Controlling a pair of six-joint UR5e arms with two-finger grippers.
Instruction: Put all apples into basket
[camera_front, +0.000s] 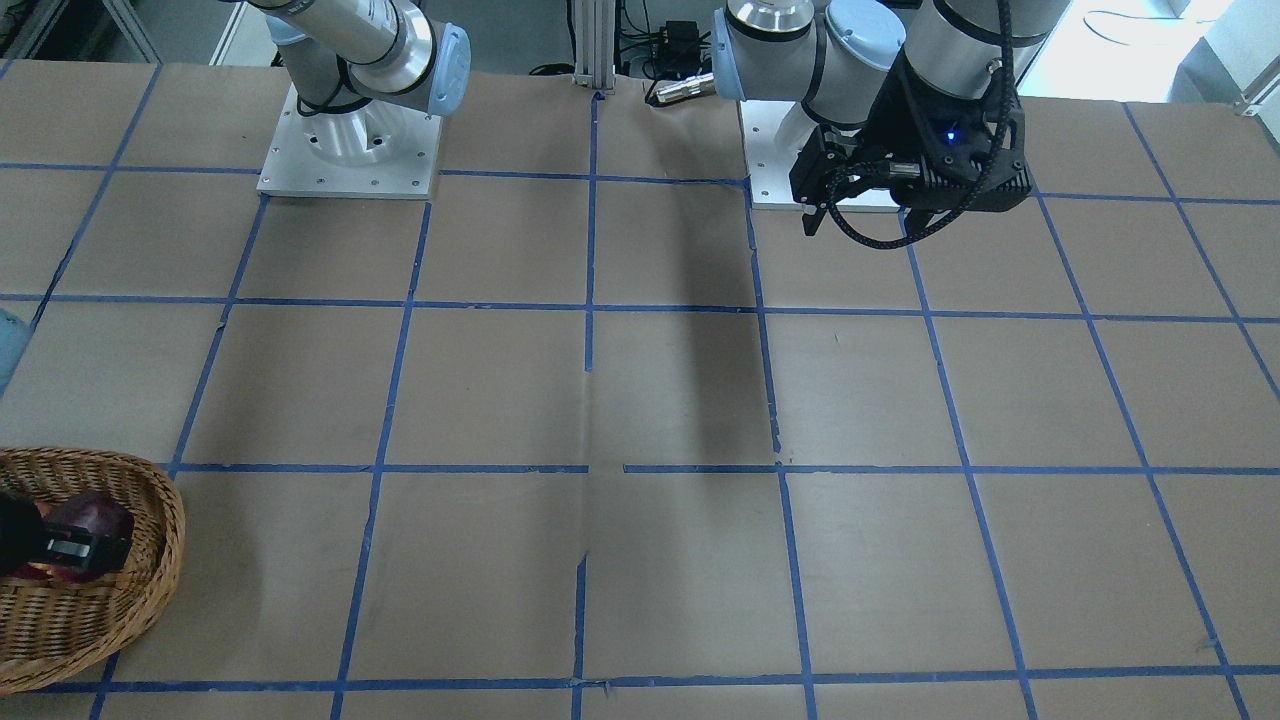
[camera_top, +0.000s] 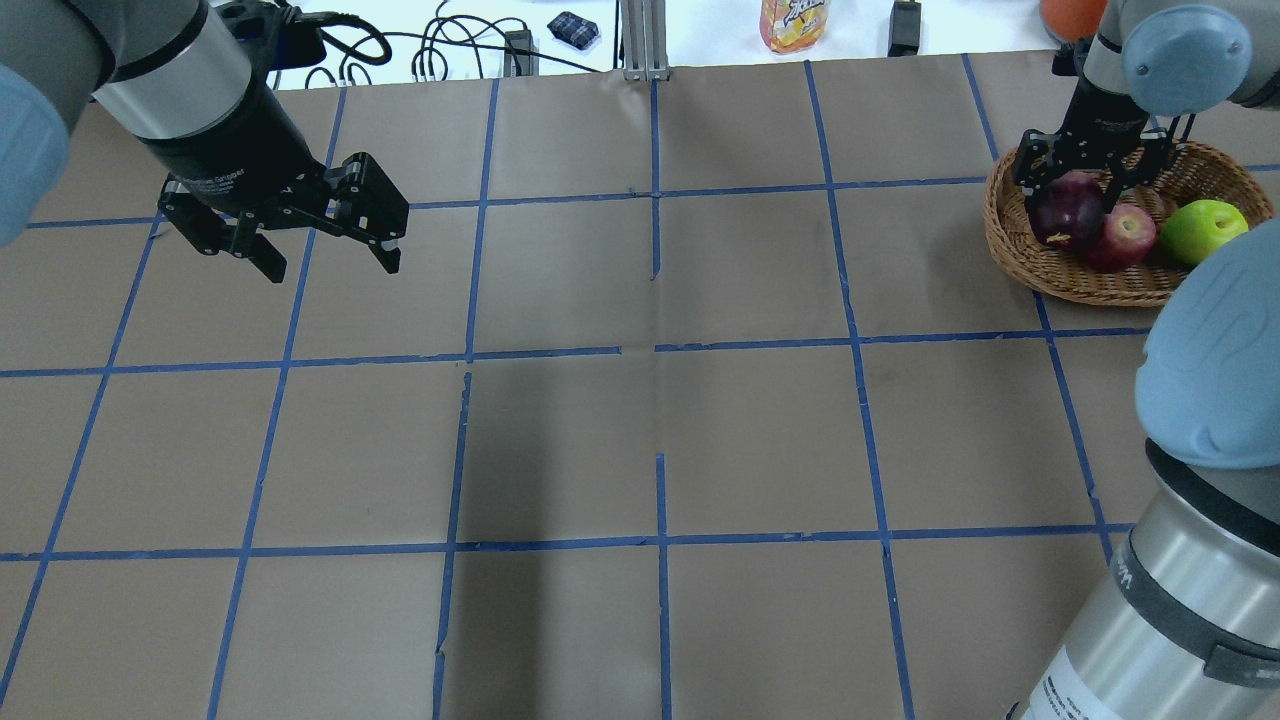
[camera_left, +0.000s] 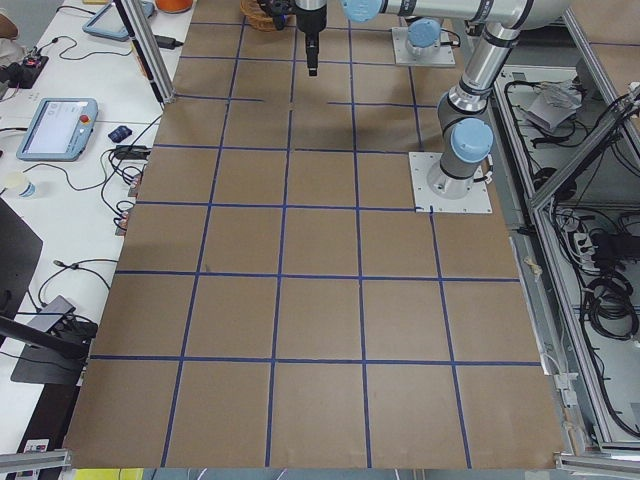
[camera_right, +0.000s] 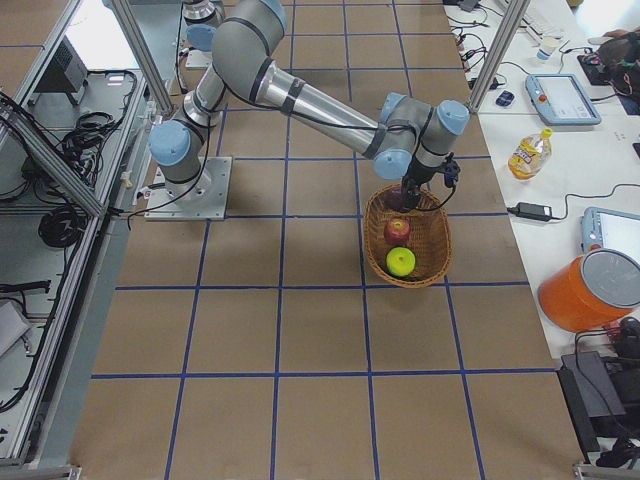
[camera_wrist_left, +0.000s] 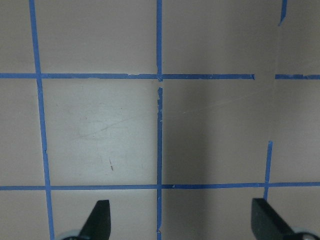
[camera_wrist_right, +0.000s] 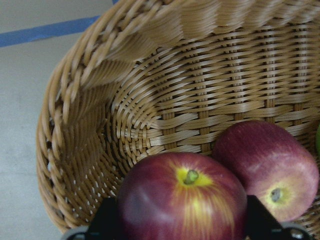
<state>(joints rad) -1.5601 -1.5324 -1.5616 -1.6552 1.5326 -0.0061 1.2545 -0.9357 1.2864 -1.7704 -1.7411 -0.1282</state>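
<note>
The wicker basket (camera_top: 1060, 280) stands at the far right of the table and also shows in the front view (camera_front: 120, 610). A lime-green apple (camera_top: 1203, 228) and a red apple (camera_top: 1127, 236) lie inside it. My right gripper (camera_top: 1072, 200) reaches into the basket's left end, its fingers (camera_wrist_right: 106, 221) opening on both sides of a dark maroon apple (camera_wrist_right: 182, 205), low in the basket beside the red apple (camera_wrist_right: 270, 167). My left gripper (camera_top: 330, 265) hangs open and empty above the far left of the table, over bare paper (camera_wrist_left: 180, 220).
The table is brown paper with a blue tape grid. The arm bases (camera_front: 350, 150) are bolted at the robot's edge. A juice bottle (camera_top: 793, 22) and cables lie beyond the far edge. An orange container (camera_right: 590, 290) and tablets sit on the side bench.
</note>
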